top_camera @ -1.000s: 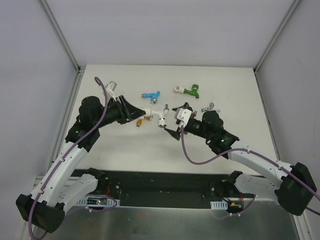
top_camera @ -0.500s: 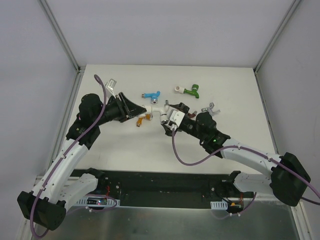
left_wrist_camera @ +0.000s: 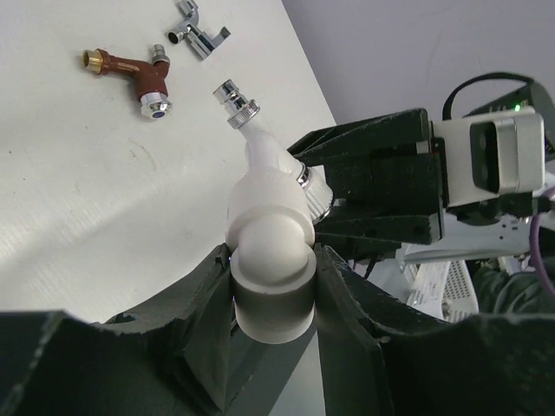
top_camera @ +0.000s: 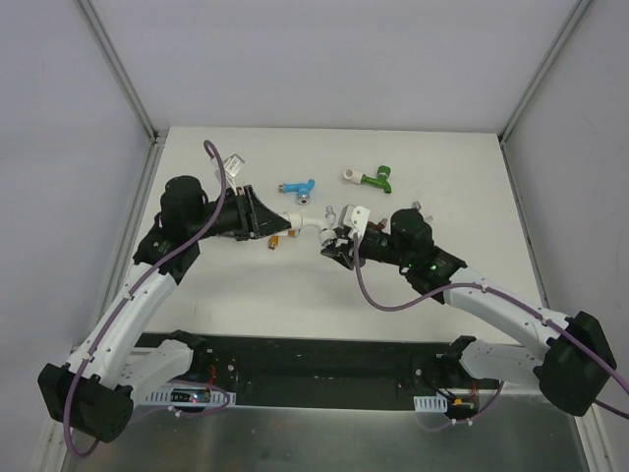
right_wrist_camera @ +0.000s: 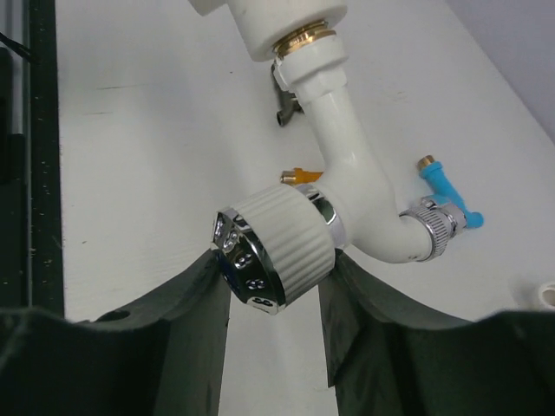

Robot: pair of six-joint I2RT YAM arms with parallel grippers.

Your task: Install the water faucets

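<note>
My left gripper is shut on a short white pipe fitting, held above the table. A white water faucet is joined to that fitting, its silvery spout end pointing away. My right gripper has both fingers pressed against this faucet's ribbed white knob. In the top view the two grippers meet at the table's middle, around the white faucet. Blue, green and orange faucets lie on the table. Brown and grey faucets lie beyond.
A small whitish ring fitting lies beside the green faucet. Grey walls with metal posts enclose the white table on three sides. A black rail runs along the near edge by the arm bases.
The right gripper moved left to the white faucet and closed its wide-open fingers onto the ribbed knob. The left gripper kept its hold on the fitting and shifted slightly.
</note>
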